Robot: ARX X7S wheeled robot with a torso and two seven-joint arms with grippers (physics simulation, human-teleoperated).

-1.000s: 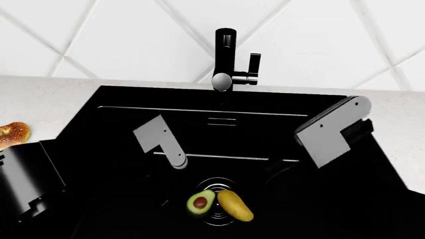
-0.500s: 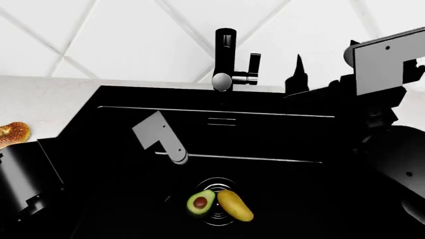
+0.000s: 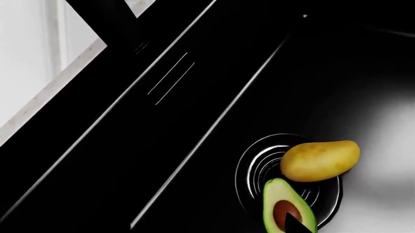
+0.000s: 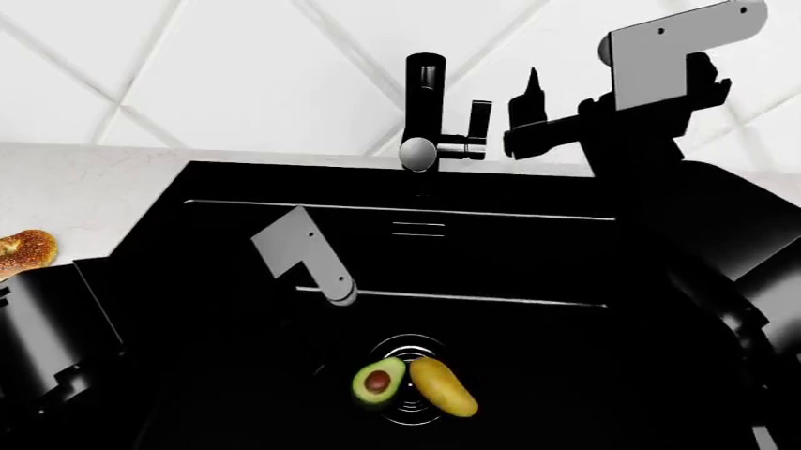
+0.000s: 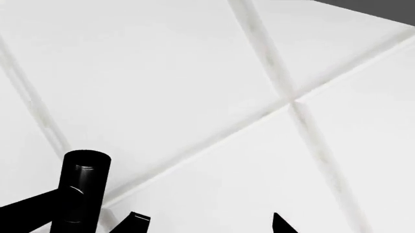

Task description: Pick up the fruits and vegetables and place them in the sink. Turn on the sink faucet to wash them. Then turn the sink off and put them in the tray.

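The halved avocado (image 4: pixel 375 382) and the yellow oblong fruit (image 4: pixel 445 386) lie side by side on the ringed drain of the black sink (image 4: pixel 225 216). In the left wrist view the avocado (image 3: pixel 285 206) and the yellow fruit (image 3: pixel 319 160) lie close below my left gripper (image 3: pixel 207 229). One dark fingertip (image 3: pixel 300 227) shows over the avocado pit; the other is lost against the black basin. My right gripper (image 4: pixel 528 122) is open and empty, raised just right of the faucet's (image 4: pixel 426 108) lever handle (image 4: pixel 477 122). The right wrist view shows the faucet column (image 5: pixel 81 191) and white wall between the fingertips. The tray is out of view.
A browned bread roll (image 4: pixel 25 251) lies on the pale counter (image 4: pixel 75 187) left of the sink. The white tiled wall (image 4: pixel 250 75) stands right behind the faucet. My left arm's grey link (image 4: pixel 300 253) hangs over the basin's left half.
My right arm has risen from the sink's right side up to beside the faucet lever, moving left. The left arm and both fruits have barely moved.
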